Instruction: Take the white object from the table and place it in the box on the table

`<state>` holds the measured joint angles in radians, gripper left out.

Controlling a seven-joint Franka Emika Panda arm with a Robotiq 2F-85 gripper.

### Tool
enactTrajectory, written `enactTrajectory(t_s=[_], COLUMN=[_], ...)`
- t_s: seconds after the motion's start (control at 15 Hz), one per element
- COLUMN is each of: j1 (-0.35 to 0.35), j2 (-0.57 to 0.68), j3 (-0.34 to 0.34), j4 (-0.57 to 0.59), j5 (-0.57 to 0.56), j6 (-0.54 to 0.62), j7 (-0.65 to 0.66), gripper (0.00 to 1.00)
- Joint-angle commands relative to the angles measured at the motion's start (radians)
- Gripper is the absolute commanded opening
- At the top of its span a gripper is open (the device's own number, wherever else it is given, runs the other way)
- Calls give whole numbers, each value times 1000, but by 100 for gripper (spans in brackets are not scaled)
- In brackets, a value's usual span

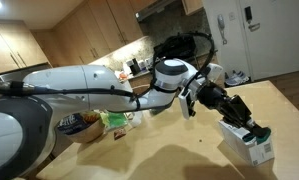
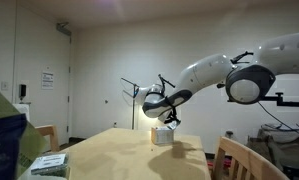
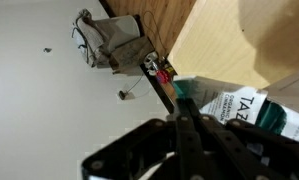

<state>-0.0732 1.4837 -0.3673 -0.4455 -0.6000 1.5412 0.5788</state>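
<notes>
Hovering directly over box (image 1: 249,151), claw (image 1: 254,131) pinched fully together, close above its printed top, contact unclear

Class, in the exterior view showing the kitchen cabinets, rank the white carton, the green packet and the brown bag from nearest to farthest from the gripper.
1. The white carton, directly under the gripper, at the table's near end.
2. The green packet, far along the table, behind the arm.
3. The brown bag, just left of the green packet, by the robot's base.
</notes>
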Motion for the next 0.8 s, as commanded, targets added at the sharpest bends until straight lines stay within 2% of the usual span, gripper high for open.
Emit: enactTrajectory(t_s=[0.0, 0.73], j1=[-3, 0], j2=[0, 1], j3=[-4, -5], j4=[4, 3], j5=[27, 61], j6=[-37, -80], j7=[67, 189], gripper=[1, 1])
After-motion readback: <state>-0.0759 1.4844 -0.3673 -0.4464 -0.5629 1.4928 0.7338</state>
